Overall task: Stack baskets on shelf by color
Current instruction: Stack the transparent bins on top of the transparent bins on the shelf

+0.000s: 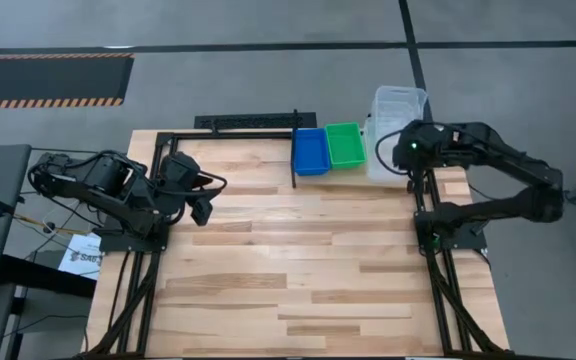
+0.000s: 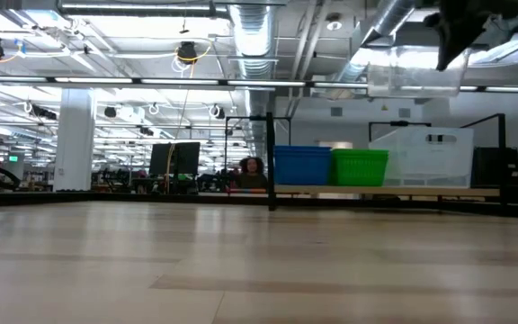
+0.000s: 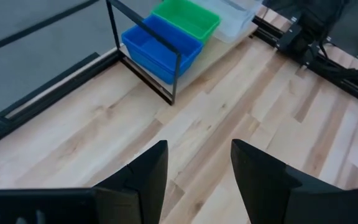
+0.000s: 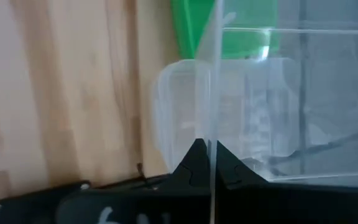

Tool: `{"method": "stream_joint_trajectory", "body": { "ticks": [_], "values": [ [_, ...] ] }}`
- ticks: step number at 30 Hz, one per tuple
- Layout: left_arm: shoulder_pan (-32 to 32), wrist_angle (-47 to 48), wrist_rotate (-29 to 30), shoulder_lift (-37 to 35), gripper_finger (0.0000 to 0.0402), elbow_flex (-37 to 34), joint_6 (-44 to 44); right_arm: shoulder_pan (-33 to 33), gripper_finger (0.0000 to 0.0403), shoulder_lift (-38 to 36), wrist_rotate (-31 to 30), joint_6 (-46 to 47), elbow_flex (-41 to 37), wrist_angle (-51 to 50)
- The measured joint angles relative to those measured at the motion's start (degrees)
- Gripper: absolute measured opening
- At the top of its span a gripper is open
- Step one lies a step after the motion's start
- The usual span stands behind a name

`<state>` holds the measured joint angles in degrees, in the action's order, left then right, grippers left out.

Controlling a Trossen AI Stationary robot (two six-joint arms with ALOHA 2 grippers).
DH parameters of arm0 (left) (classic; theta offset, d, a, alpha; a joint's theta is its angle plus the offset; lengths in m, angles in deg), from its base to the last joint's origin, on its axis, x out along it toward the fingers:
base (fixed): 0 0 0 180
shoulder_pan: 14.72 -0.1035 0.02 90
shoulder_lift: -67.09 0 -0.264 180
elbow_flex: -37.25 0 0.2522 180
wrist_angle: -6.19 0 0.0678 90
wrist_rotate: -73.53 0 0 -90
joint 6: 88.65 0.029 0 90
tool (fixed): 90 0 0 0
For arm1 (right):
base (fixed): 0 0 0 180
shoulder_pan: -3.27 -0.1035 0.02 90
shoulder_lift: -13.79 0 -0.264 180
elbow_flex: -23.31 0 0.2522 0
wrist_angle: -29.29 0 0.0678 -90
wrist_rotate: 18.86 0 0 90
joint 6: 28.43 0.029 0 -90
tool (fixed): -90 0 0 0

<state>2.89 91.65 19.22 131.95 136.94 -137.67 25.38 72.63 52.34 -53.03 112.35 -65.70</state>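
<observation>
Right gripper: I have my right gripper (image 1: 405, 150) raised above the far right corner of the table (image 1: 298, 270), over the right end of the shelf (image 2: 385, 191). Its fingers (image 4: 194, 163) are pinched together on the thin wall of a clear basket (image 2: 414, 79), which hangs in the air off them.
Held clear basket: in the low view I see it lifted well above the row on the shelf, roughly over the clear ones standing there.
Clear stack on shelf: the clear baskets (image 2: 422, 155) stand at the right end of the shelf, just beside the green; I cannot tell how many are nested there.
Green stack: the green baskets (image 1: 346, 144) sit in the middle of the row, touching or nearly touching the blue on one side.
Blue stack: the blue baskets (image 1: 311, 150) sit at the left of the row, next to a black upright rail (image 3: 176, 78).
Shelf: it lies along the far edge of the table, towards the right corner.
Left gripper: my left gripper (image 3: 194, 165) waits near the table's left edge, over bare wood; its fingers stand apart with nothing between them.
</observation>
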Motion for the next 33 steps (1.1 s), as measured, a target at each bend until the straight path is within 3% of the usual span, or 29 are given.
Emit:
{"method": "stream_joint_trajectory", "body": {
  "ticks": [8, 17, 33],
  "values": [
    [0.0, -0.02, 2.09, 0.0, 0.0164, 0.0, -0.32, 6.79, 0.0, 0.02, 4.25, -8.72, -5.77, 6.7],
    [-0.02, 0.0, 2.22, 0.0, 0.0164, 0.0, -1.74, 13.88, 0.0, -0.09, 8.83, -14.25, -7.79, 7.6],
    [-0.02, 0.58, 4.23, 0.0, 0.0164, 0.0, -1.66, 20.14, 0.0, -0.73, 13.6, -20.54, -10.92, 7.59]
  ]
}}
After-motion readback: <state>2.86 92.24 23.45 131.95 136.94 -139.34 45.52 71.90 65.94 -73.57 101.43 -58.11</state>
